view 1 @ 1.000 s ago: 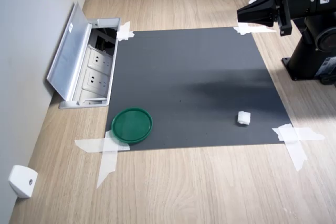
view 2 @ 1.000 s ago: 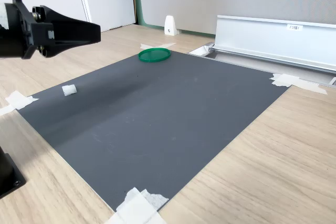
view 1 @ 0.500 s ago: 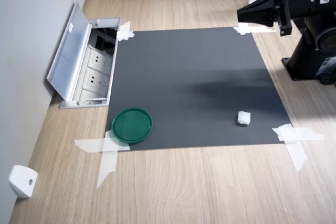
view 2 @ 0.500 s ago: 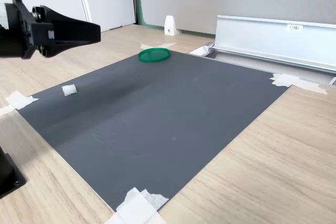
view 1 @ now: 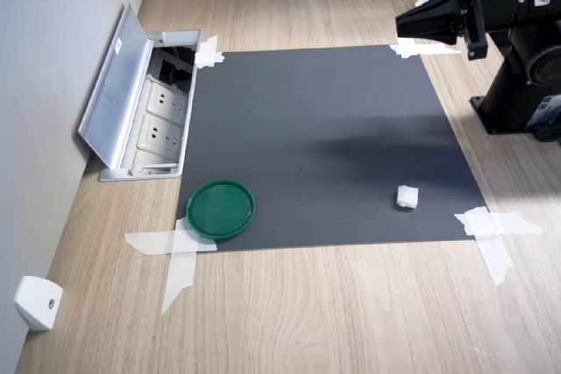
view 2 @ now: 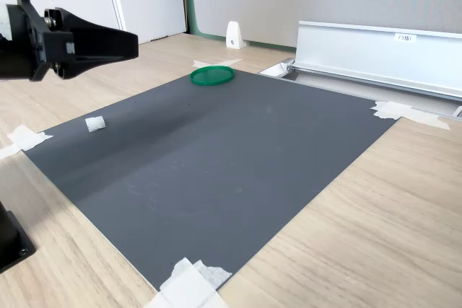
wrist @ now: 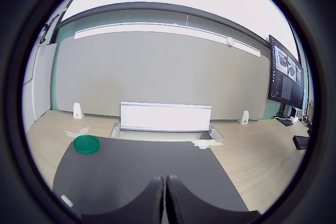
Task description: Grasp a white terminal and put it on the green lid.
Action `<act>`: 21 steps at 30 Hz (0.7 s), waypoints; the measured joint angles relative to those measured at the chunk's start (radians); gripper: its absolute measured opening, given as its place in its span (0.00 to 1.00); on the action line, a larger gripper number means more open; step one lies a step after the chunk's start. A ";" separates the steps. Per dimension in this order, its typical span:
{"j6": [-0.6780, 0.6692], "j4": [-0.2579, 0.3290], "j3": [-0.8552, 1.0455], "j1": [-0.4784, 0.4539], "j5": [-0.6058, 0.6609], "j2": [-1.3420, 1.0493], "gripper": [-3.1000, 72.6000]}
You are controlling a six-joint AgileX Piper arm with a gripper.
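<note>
Your black gripper (view 1: 401, 25) pinched closed on nothing, arm base cut off at frame edge, one small white cubic plastic terminal (view 1: 407, 197) on the dark mat (view 1: 324, 129), one round dark-green plastic lid (view 1: 220, 208) at the mat's corner, well apart.

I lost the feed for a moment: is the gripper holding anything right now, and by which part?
Nothing. The gripper is shut and empty, up above the mat; the white terminal lies untouched on it.

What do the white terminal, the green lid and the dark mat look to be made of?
White terminal: likely matte plastic, a small blocky piece with no shine. Green lid: apparently moulded plastic, smooth with a raised rim and faint sheen. Dark mat: thin, matte grey sheet, perhaps rubber or plastic, taped flat at the corners.
</note>
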 joint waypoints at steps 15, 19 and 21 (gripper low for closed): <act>0.000 -0.001 -0.087 0.000 0.078 0.053 0.03; 0.000 -0.010 -0.204 0.000 0.176 0.179 0.03; 0.000 -0.010 -0.254 0.000 0.239 0.250 0.03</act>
